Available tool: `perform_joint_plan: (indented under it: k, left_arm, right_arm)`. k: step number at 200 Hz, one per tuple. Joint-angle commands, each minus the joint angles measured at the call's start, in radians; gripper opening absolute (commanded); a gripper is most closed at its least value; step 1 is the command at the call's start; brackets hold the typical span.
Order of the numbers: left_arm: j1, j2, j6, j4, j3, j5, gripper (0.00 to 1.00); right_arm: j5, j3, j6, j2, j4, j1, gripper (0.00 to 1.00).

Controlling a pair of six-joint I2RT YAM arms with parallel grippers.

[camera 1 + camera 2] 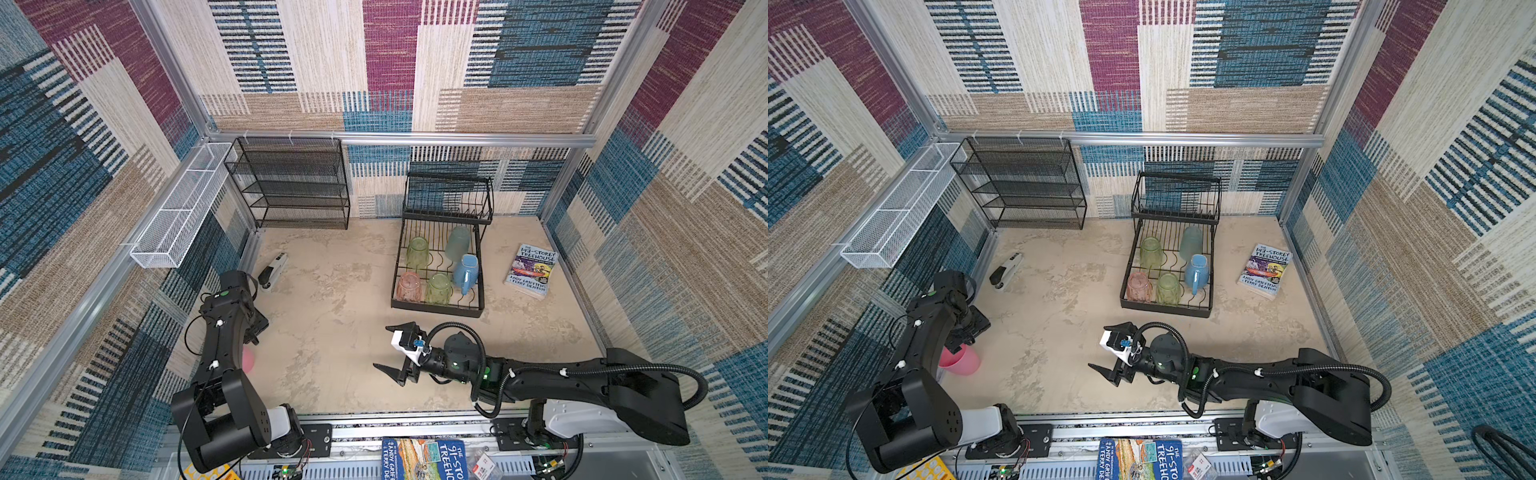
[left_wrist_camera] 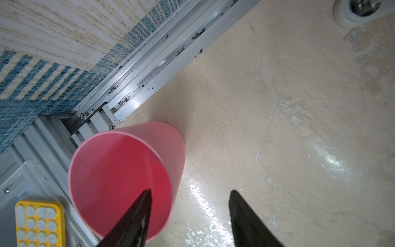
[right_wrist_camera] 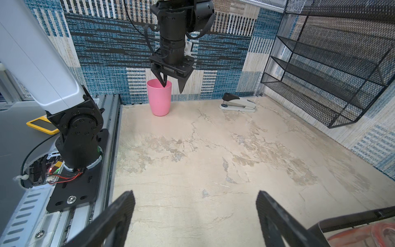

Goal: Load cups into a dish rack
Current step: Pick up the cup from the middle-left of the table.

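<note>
An opaque pink cup (image 1: 963,360) stands upright at the table's front left, near the wall rail. My left gripper (image 2: 191,190) hangs over it, open: one finger dips inside the cup's mouth (image 2: 126,171), while the other stays outside, clear of the wall. The right wrist view shows the same straddle of the pink cup (image 3: 159,98). The black wire dish rack (image 1: 436,309) holds two green tumblers (image 1: 417,251) (image 1: 438,289), a teal cup (image 1: 457,243), a peach cup (image 1: 409,286) and a blue mug (image 1: 465,272). My right gripper (image 1: 382,347) is open and empty, in front of the rack.
A stapler (image 1: 272,270) lies by the left wall. A book (image 1: 532,270) lies to the right of the rack. A black mesh shelf unit (image 1: 291,183) stands at the back, with a white mesh basket (image 1: 183,208) along the left rail.
</note>
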Motion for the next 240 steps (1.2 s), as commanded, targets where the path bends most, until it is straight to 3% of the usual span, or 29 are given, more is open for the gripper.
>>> perform_joint_plan:
  k: [1, 114, 240]
  left_arm:
    - [0.003, -0.002, 0.016, -0.001, -0.002, -0.007, 0.58]
    - [0.036, 0.065, 0.015, -0.003, 0.001, -0.006, 0.42]
    - [0.044, 0.041, 0.017, -0.008, 0.005, 0.024, 0.01]
  right_arm:
    - [0.008, -0.001, 0.001, 0.004, 0.044, -0.001, 0.92]
    - [0.042, -0.011, -0.012, 0.010, 0.049, 0.000, 0.92]
    - [0.069, -0.009, -0.015, 0.020, 0.048, 0.001, 0.92]
